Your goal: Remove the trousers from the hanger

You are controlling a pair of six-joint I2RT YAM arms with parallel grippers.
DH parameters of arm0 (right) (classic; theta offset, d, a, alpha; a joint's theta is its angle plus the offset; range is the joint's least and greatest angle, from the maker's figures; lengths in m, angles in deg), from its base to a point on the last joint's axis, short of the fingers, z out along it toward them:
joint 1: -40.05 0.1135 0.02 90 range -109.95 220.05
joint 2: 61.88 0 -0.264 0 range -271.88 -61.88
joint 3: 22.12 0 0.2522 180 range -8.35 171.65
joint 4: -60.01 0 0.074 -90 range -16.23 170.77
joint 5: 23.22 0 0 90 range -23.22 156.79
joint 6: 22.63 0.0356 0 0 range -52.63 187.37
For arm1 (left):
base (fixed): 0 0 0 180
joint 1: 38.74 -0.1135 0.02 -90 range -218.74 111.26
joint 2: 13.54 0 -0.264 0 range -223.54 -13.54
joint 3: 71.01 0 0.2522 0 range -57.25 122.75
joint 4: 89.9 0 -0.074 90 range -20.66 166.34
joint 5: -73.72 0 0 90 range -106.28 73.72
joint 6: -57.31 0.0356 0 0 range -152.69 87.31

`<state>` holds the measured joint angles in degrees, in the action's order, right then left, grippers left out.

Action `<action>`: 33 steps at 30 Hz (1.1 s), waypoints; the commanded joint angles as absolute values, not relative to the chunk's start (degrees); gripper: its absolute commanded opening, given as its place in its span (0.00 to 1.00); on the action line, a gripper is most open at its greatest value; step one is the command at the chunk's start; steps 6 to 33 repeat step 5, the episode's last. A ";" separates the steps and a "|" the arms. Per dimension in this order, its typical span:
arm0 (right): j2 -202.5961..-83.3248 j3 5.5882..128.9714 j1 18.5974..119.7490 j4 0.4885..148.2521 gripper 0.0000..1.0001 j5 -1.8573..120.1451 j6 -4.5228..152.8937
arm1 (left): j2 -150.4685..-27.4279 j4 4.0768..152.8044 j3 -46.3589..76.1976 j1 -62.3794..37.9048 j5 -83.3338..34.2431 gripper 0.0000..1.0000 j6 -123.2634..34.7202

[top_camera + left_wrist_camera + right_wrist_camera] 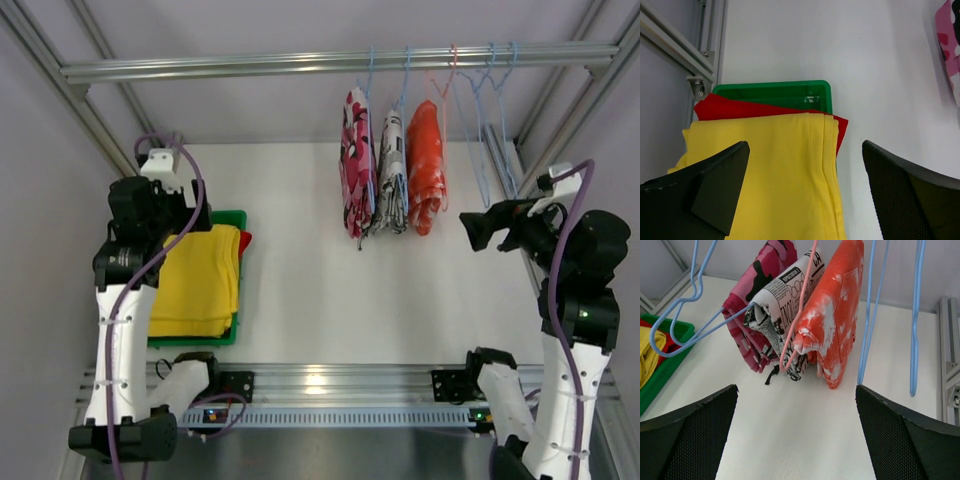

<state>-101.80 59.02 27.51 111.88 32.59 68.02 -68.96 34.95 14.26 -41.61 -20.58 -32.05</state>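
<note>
Overhead view, two wrist views; tray (771,91) shared

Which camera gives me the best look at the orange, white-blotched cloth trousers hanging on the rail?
Right wrist: the orange, white-blotched cloth trousers appear close up, with their folds clear. Top external shows them small, from above. Left wrist does not show them at all.

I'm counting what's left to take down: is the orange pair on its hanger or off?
On. The orange trousers hang draped over a pink hanger up on the rail.
</note>
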 commanded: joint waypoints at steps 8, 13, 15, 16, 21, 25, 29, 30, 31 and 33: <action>-100.20 58.18 27.21 104.71 0.99 29.52 71.15 | -67.51 34.50 15.79 -41.55 -14.99 0.99 -30.58; -100.20 58.18 27.21 104.71 0.99 29.52 71.15 | -67.51 34.50 15.79 -41.55 -14.99 0.99 -30.58; -100.20 58.18 27.21 104.71 0.99 29.52 71.15 | -67.51 34.50 15.79 -41.55 -14.99 0.99 -30.58; -100.20 58.18 27.21 104.71 0.99 29.52 71.15 | -67.51 34.50 15.79 -41.55 -14.99 0.99 -30.58; -100.20 58.18 27.21 104.71 0.99 29.52 71.15 | -67.51 34.50 15.79 -41.55 -14.99 0.99 -30.58; -100.20 58.18 27.21 104.71 0.99 29.52 71.15 | -67.51 34.50 15.79 -41.55 -14.99 0.99 -30.58; -100.20 58.18 27.21 104.71 0.99 29.52 71.15 | -67.51 34.50 15.79 -41.55 -14.99 0.99 -30.58; -100.20 58.18 27.21 104.71 0.99 29.52 71.15 | -67.51 34.50 15.79 -41.55 -14.99 0.99 -30.58; -100.20 58.18 27.21 104.71 0.99 29.52 71.15 | -67.51 34.50 15.79 -41.55 -14.99 0.99 -30.58; -100.20 58.18 27.21 104.71 0.99 29.52 71.15 | -67.51 34.50 15.79 -41.55 -14.99 0.99 -30.58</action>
